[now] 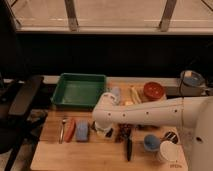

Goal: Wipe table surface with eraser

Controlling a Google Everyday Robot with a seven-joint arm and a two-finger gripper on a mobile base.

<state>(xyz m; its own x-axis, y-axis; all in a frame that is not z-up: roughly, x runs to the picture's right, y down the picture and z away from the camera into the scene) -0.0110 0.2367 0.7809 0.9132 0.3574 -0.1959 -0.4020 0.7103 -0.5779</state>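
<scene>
The light-blue eraser lies flat on the tan wooden table surface, left of centre. An orange-red elongated item lies right beside it on its left. My white arm reaches in from the right, and my gripper hangs low over the table just to the right of the eraser, close to it. The wrist hides the space under it.
A green tray stands at the back left. A fork lies left of the orange-red item. A black tool, a blue cup and a white cup are at the front right, a red bowl behind. A dark chair stands on the left.
</scene>
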